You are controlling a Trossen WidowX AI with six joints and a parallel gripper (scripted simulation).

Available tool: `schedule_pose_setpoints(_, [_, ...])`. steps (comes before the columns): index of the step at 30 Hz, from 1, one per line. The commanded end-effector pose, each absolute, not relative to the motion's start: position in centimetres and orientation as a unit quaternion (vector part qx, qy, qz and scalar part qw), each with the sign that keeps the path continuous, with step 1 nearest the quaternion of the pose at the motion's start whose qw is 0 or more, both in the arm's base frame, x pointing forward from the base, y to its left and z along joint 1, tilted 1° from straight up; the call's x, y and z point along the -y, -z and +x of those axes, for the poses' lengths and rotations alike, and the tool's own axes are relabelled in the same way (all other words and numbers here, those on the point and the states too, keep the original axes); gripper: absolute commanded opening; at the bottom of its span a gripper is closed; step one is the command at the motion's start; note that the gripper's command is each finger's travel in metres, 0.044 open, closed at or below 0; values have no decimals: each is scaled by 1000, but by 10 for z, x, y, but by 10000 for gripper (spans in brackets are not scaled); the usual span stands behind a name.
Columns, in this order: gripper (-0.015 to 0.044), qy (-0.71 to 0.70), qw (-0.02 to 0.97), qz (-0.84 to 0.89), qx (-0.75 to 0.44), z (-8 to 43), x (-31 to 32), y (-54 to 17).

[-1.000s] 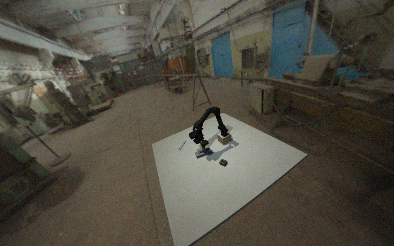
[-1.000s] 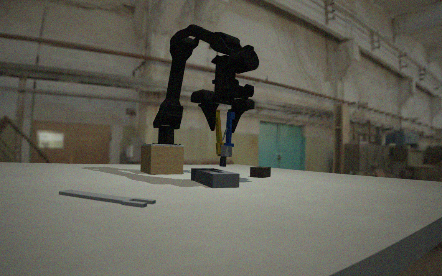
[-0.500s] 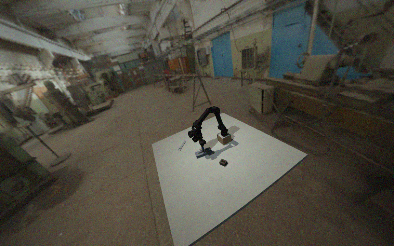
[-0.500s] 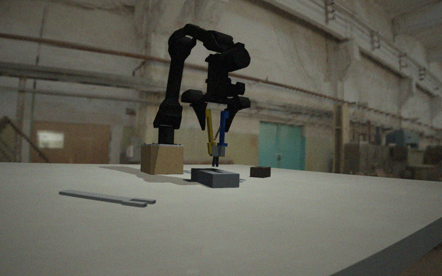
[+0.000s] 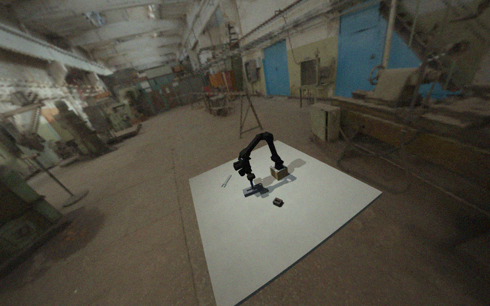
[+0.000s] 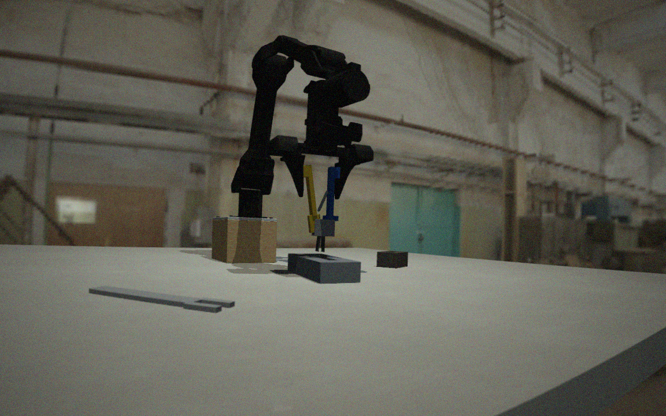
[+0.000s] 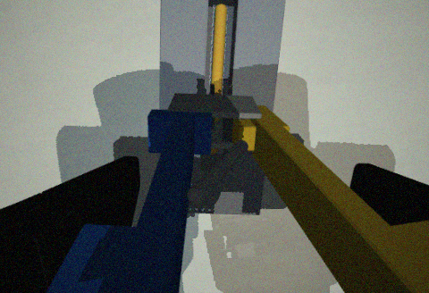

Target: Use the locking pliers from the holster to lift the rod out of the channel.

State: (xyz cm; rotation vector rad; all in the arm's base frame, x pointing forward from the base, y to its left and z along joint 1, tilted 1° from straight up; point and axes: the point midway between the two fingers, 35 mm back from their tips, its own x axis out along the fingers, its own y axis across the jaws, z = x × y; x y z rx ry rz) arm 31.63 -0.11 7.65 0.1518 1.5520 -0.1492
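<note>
My gripper (image 6: pixel 319 196) (image 7: pixel 248 174) holds the locking pliers (image 6: pixel 331 201) (image 7: pixel 172 186) between its fingers by their splayed blue and yellow handles. The pliers hang upright, jaws down, below the gripper. Their thin dark jaws (image 6: pixel 319 243) stand slightly apart, above the grey channel block (image 5: pixel 247 193) (image 6: pixel 340 270) (image 7: pixel 188 25) and clear of it. The yellow rod (image 7: pixel 219 38) lies lengthwise in the narrow slot. The slot's near part is hidden behind the pliers' grey head (image 7: pixel 201 104), so I cannot tell whether the jaws straddle the rod's line. The dark holster (image 5: pixel 277 202) (image 6: pixel 392 259) stands apart on the table.
A flat grey fork-ended tool (image 5: pixel 226 180) (image 6: pixel 139 296) lies on the white table (image 5: pixel 239 243) (image 6: pixel 325 351), on the other side of the channel block from the holster. The arm's wooden base block (image 5: pixel 279 173) (image 6: pixel 229 240) stands behind the channel block in the exterior view.
</note>
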Motion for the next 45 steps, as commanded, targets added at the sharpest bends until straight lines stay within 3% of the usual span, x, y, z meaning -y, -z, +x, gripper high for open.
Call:
schedule_pose_setpoints(1, [322,68,709,77,-697,317,2,-76])
schedule_pose_setpoints(45, [322,68,709,77,-697,316,-1,-53])
